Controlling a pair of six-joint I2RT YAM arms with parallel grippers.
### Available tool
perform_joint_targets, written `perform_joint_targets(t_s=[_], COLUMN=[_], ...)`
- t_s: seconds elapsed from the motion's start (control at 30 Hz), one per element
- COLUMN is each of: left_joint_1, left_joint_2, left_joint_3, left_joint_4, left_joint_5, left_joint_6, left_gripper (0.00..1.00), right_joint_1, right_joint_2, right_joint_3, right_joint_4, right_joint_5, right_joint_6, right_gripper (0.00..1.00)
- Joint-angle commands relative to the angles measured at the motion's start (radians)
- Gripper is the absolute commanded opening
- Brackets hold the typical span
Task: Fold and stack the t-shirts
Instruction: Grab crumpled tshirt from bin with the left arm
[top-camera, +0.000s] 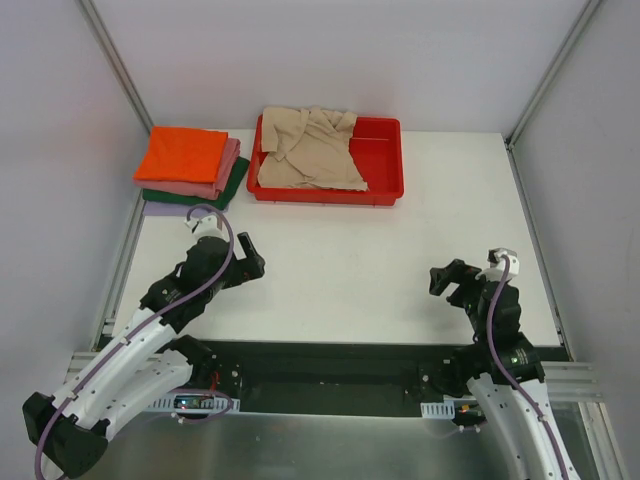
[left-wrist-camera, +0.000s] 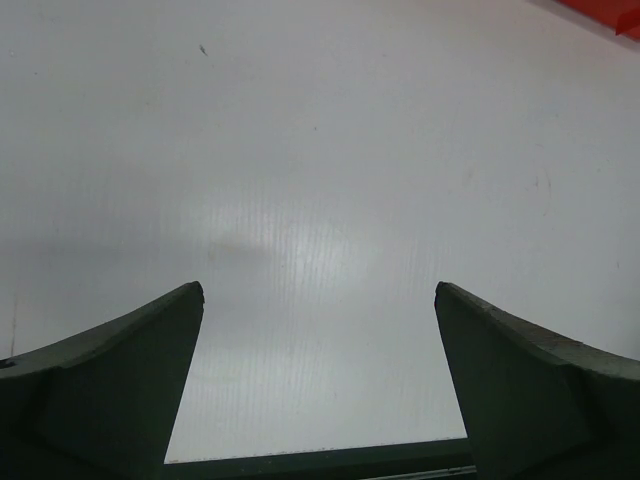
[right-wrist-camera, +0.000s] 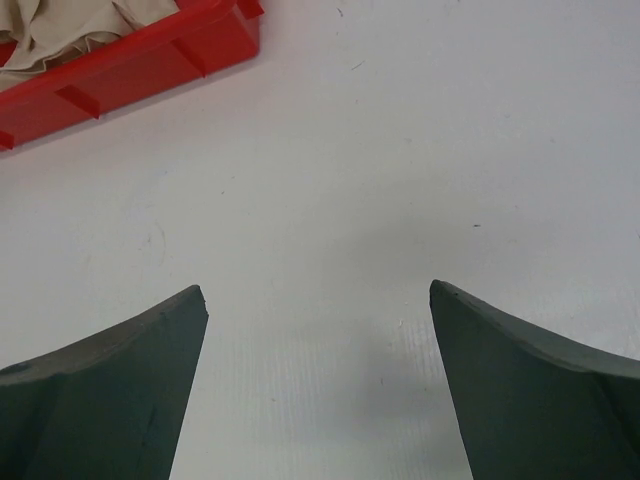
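A crumpled beige t-shirt (top-camera: 308, 150) lies in the red tray (top-camera: 385, 160) at the back middle; its edge also shows in the right wrist view (right-wrist-camera: 60, 25). At the back left is a stack of folded t-shirts: orange (top-camera: 182, 153) on top, then pink (top-camera: 222, 180), dark green (top-camera: 234, 185), lavender (top-camera: 165, 209) at the bottom. My left gripper (top-camera: 252, 258) is open and empty over bare table, below the stack; it also shows in the left wrist view (left-wrist-camera: 318, 292). My right gripper (top-camera: 447, 280) is open and empty at the right, also in its wrist view (right-wrist-camera: 318, 290).
The white table (top-camera: 350, 260) is bounded by grey walls and metal frame rails on the left and right. The red tray's corner shows in the left wrist view (left-wrist-camera: 605, 15) and its side in the right wrist view (right-wrist-camera: 130, 70).
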Motion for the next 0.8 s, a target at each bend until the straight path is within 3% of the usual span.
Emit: perform_joint_targets(t_s=[0.0,0.23,0.4,0.6,0.77], left_joint_1=[0.005,0.005,0.005,0.014,0.078], left_joint_2=[-0.013,0.001,0.1,0.43,0.798], left_joint_3=[0.039,0.042,0.109,0.445,0.822], left_joint_4=[-0.006,-0.006,-0.005,-0.006,-0.003], left_joint_5=[0.001,0.036,0.002,-0.051,0.051], left_joint_6=[-0.016,-0.015,-0.023,0.043,0.181], left_gripper=[0.99,0.99,0.99,0.99,0.99], right_joint_1=[0.0,-0.002,0.0,-0.002,0.0], right_joint_2=[-0.006,0.018,0.04,0.072,0.092], right_joint_3=[-0.006,-0.027,-0.037,-0.029,-0.029], right_joint_4=[0.004,0.033,0.049,0.053,0.058], right_joint_5=[0.043,-0.001,-0.012,-0.046,-0.056], right_joint_6=[0.056,0.067,0.065,0.053,0.05], right_gripper=[0.96,0.96,0.96,0.96,0.96])
